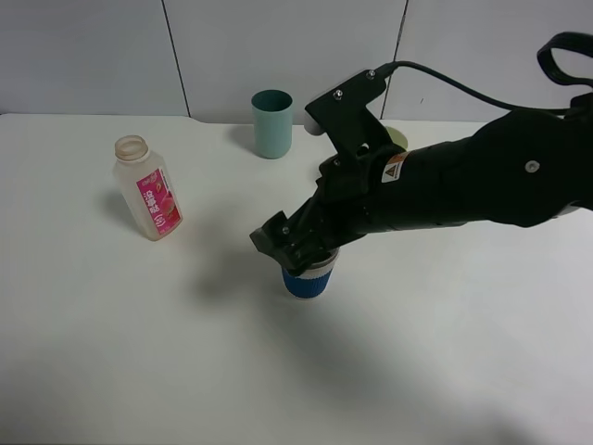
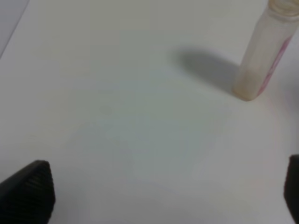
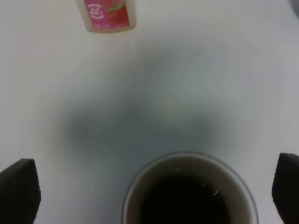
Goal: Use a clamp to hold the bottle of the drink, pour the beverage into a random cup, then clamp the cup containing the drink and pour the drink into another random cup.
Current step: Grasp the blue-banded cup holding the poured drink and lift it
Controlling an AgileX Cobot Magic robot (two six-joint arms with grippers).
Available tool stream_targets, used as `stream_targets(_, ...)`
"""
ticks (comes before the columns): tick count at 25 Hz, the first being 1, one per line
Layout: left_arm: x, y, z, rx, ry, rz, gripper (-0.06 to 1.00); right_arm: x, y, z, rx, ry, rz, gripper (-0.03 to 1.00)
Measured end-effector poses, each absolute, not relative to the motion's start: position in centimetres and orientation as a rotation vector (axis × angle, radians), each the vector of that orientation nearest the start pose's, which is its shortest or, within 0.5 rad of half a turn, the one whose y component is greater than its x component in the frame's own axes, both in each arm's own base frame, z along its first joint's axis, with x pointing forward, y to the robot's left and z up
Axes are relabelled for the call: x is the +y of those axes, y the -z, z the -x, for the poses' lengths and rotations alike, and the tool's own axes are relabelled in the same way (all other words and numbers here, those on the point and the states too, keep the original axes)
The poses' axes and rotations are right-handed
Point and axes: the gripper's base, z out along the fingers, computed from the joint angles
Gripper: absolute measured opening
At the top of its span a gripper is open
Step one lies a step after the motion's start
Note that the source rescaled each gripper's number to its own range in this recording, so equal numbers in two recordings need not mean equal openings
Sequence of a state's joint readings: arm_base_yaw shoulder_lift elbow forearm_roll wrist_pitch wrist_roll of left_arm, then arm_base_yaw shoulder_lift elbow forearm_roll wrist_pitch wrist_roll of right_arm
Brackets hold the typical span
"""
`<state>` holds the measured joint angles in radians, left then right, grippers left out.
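Note:
The bottle of the drink (image 1: 148,199) stands upright and uncapped at the left of the white table (image 1: 139,352), pink label facing front; it also shows in the wrist views (image 2: 264,56) (image 3: 107,14). My right clamp (image 1: 292,243) hangs over the blue-sleeved cup (image 1: 308,278), partly covering its rim. In the right wrist view that cup (image 3: 189,161) holds the dark brown beverage (image 3: 184,200) and sits between the wide-open fingers of the right clamp (image 3: 152,189), which do not touch it. My left clamp (image 2: 161,191) is open over bare table, near the bottle.
A pale teal cup (image 1: 272,122) stands at the back centre. A pale yellow-green cup (image 1: 398,139) is mostly hidden behind the right arm at the back. A grey panelled wall (image 1: 93,56) runs behind the table.

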<state>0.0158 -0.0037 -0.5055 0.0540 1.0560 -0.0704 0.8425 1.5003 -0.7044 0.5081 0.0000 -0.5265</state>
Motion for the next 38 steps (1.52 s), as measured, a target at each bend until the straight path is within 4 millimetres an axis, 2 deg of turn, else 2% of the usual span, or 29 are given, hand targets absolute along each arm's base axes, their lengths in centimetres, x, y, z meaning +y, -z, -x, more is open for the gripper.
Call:
stream_targets(3, 0.4, -27.9, 0.6, 2.027, -0.030, 0.090, 1.00, 21.7, -20.0, -19.4, 2.127, -0.437, 0.943, 0.99)
stream_targets(13, 0.4, -27.9, 0.6, 2.027, -0.030, 0.090, 1.00, 18.9, -16.0, -17.1, 2.280, -0.387, 0.926, 0.99)
stream_targets(25, 0.4, -27.9, 0.6, 2.027, -0.030, 0.090, 1.00, 16.0, -13.7, -16.0, 2.126, -0.273, 0.890, 0.99)
stream_targets(28, 0.4, -27.9, 0.6, 2.027, -0.030, 0.090, 1.00, 16.0, -13.1, -15.9, 2.087, -0.287, 0.876, 0.99)
stream_targets(38, 0.4, -27.9, 0.6, 2.027, -0.030, 0.090, 1.00, 17.0, -9.3, -16.7, 2.032, -0.300, 0.896, 0.99)
